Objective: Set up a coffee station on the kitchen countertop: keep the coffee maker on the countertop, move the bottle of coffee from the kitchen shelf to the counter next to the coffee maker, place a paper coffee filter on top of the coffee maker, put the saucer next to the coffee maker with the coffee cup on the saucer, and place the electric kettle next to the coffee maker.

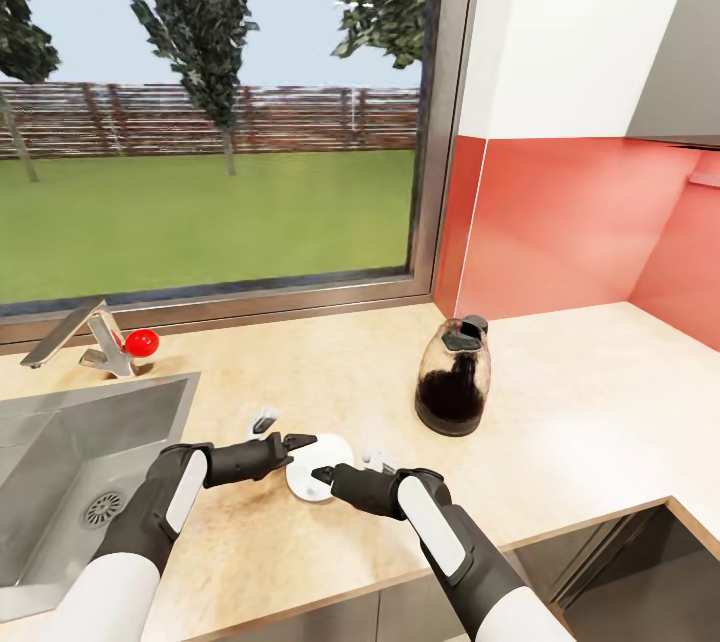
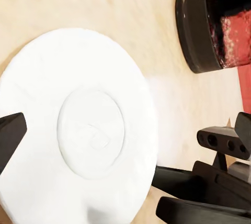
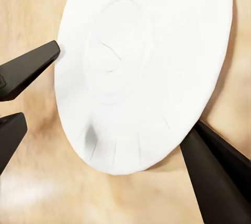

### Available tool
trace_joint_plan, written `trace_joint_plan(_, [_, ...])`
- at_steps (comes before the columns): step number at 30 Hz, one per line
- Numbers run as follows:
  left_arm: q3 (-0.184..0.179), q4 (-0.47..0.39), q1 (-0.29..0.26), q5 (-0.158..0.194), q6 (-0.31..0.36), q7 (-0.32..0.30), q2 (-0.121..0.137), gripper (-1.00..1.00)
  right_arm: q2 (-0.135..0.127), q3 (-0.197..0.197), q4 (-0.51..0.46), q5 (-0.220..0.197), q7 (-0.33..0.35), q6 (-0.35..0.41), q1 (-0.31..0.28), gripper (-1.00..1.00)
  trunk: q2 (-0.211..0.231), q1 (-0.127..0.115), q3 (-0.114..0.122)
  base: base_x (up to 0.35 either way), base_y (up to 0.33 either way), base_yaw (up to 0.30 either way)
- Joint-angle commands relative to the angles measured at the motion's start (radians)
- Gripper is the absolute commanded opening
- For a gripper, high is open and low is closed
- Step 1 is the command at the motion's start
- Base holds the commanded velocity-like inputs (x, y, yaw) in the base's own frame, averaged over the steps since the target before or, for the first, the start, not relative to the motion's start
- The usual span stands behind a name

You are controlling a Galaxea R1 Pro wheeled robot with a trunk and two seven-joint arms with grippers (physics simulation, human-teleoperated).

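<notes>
The white round saucer (image 1: 335, 457) lies on the pale wood-look countertop (image 1: 580, 422), a short way in from its front edge. Both grippers crowd over it. My left gripper (image 1: 305, 442) is open at its far-left rim, one dark fingertip (image 2: 13, 132) just off the plate's edge (image 2: 78, 130). My right gripper (image 1: 322, 474) is open at the near side, with fingers on either side of the saucer (image 3: 151, 62) and one finger (image 3: 219, 177) tucked at its rim. The glass electric kettle (image 1: 455, 382), with its black lid and dark liquid, stands upright behind and to the right (image 2: 209, 25).
An inset grey sink (image 1: 80, 482) with a faucet (image 1: 85, 332) and a red knob (image 1: 142, 342) lies to the left. A large window runs behind the counter and a red wall panel (image 1: 560, 222) closes the right corner. The counter's front edge runs beneath my forearms.
</notes>
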Motion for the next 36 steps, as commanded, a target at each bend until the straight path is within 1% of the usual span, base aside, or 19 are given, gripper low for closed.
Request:
trace_joint_plan(1, [0.002,0.0,-0.001,-0.003,0.004,-0.004,-0.001,1.0,0.0,0.001,-0.001,-0.007,-0.011,0.003,-0.001,1.0,-0.002,0.001,-0.002,0.0,0.0,0.0])
trace_joint_plan(7, [0.001,0.0,0.0,-0.003,0.004,-0.004,0.0,1.0,0.0,0.001,-0.006,-0.007,-0.011,-0.002,-0.001,1.0,-0.002,0.001,-0.002,0.0,0.0,0.0])
trace_joint_plan(12, [0.002,0.0,0.001,-0.003,0.004,-0.004,0.0,1.0,0.0,0.001,-0.055,-0.007,-0.011,-0.003,-0.001,1.0,-0.002,0.001,-0.002,0.0,0.0,0.0])
trace_joint_plan(15, [0.002,0.0,0.001,-0.003,0.004,-0.004,0.0,1.0,0.0,0.001,-0.065,-0.007,-0.012,-0.003,-0.001,1.0,-0.002,0.001,-0.002,0.0,0.0,0.0])
trace_joint_plan(18, [0.003,0.0,0.001,-0.003,0.004,-0.004,0.001,1.0,0.0,0.001,-0.068,-0.007,-0.012,-0.012,-0.001,1.0,-0.002,0.001,-0.002,0.0,0.0,0.0])
trace_joint_plan(24, [0.003,0.0,0.001,-0.003,0.004,-0.004,0.0,1.0,0.0,0.001,-0.067,-0.007,-0.012,-0.056,-0.001,1.0,-0.002,0.001,-0.002,0.0,0.0,0.0])
trace_joint_plan(33, [0.003,0.0,0.001,-0.003,0.004,-0.004,0.0,1.0,0.0,0.001,-0.067,-0.007,-0.012,-0.063,-0.001,1.0,-0.002,0.001,-0.002,0.0,0.0,0.0])
trace_joint_plan(34, [0.003,0.0,0.001,-0.003,0.004,-0.004,0.0,1.0,0.0,0.001,-0.067,-0.007,-0.012,-0.063,-0.001,-1.0,-0.002,0.001,-0.002,0.0,0.0,0.0])
trace_joint_plan(36, [0.002,0.0,0.001,-0.003,0.004,-0.004,0.0,1.0,0.0,0.001,-0.067,-0.007,-0.012,-0.063,-0.001,-1.0,-0.002,0.001,-0.002,0.0,0.0,0.0])
